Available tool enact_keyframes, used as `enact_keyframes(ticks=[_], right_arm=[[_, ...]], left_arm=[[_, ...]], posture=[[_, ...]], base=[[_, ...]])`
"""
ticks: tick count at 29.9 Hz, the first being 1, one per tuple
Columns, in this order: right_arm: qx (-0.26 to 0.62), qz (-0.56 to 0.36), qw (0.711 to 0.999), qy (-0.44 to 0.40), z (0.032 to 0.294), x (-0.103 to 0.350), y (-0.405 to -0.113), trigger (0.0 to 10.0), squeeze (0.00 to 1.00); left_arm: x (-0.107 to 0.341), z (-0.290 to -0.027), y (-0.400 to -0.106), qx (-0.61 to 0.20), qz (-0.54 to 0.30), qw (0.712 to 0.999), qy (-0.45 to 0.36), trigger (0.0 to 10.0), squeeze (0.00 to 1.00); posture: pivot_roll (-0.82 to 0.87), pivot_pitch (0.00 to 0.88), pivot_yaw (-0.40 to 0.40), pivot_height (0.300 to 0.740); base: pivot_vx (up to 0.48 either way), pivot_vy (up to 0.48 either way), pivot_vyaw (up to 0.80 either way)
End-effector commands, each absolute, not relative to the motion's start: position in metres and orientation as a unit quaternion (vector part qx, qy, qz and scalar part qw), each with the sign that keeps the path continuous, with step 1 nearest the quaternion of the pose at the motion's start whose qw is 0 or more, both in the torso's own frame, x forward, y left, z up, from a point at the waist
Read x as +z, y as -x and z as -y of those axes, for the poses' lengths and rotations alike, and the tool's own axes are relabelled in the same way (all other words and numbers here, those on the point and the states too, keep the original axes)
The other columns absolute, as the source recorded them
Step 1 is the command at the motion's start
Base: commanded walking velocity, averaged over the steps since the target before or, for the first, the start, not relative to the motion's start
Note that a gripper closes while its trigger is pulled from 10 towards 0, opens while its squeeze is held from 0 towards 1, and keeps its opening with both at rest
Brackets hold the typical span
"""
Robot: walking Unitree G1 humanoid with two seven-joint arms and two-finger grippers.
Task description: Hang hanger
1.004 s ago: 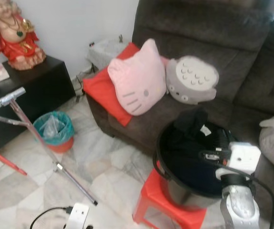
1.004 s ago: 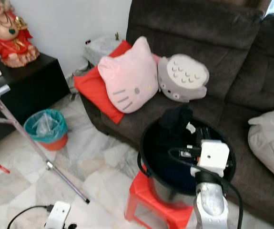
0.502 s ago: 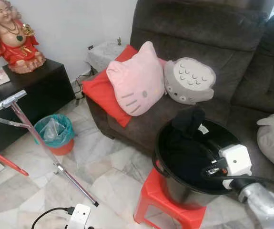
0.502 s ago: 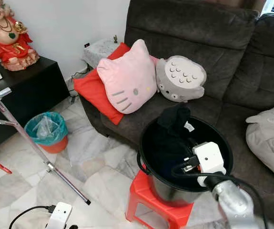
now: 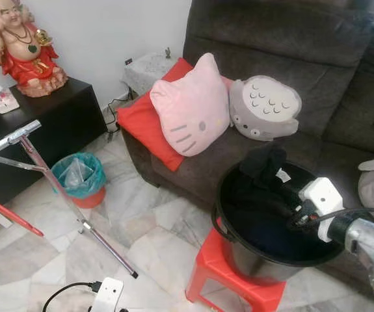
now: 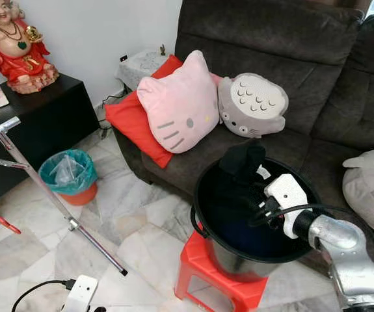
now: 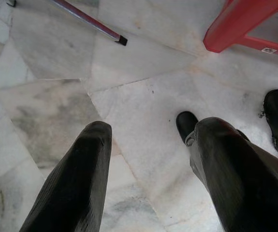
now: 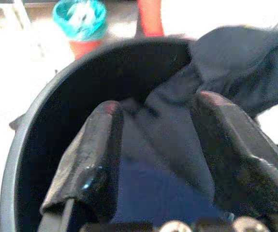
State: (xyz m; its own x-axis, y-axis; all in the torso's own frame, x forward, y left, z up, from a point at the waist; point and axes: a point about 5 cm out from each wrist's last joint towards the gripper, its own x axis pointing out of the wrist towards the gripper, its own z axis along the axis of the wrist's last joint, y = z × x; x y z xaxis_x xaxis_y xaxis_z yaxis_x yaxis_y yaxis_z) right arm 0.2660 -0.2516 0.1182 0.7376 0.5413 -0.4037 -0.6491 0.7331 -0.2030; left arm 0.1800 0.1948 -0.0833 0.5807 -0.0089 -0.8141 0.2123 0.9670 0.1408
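Right wrist view put you over the black bucket [image 8: 27,145], with the right gripper [image 8: 163,145] spread wide above a dark garment [image 8: 235,63] heaped inside and nothing between its fingers. No hanger could be made out for certain, so you could not tell where the task's own thing lay. From the head, the bucket stood on a red stool [image 6: 219,276] just before the brown sofa [image 6: 284,45], which carried a pink cat cushion [image 6: 177,107] and a grey owl cushion [image 6: 252,104]. Your left gripper [image 7: 148,179] hung idle, parted, over the marble floor [image 7: 51,58]. The metal rack [image 5: 50,182] stood well apart on your left. Hanging had not begun: by my judgement, gripping and carrying both remained.
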Motion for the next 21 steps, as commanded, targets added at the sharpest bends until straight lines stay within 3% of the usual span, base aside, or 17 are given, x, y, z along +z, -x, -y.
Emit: enact_keyframes(ticks=[1, 9, 21], right_arm=[[0.334, -0.184, 0.908, 0.172, 0.258, 0.116, -0.267, 10.0, 1.0], [0.383, -0.223, 0.883, 0.153, 0.269, 0.117, -0.262, 10.0, 1.0], [0.371, -0.241, 0.886, 0.141, 0.286, 0.119, -0.277, 10.0, 1.0]], left_arm=[[-0.085, -0.198, -0.176, -0.062, -0.466, 0.875, -0.114, 10.0, 0.0], [-0.086, -0.198, -0.175, -0.063, -0.468, 0.874, -0.11, 10.0, 0.0], [-0.084, -0.196, -0.178, -0.068, -0.464, 0.877, -0.107, 10.0, 0.0]], posture=[[-0.16, 0.035, 0.066, 0.74], [-0.16, 0.041, 0.068, 0.74], [-0.15, 0.045, 0.069, 0.74]], base=[[0.0, 0.0, 0.0], [0.0, 0.0, 0.0], [0.0, 0.0, 0.0]])
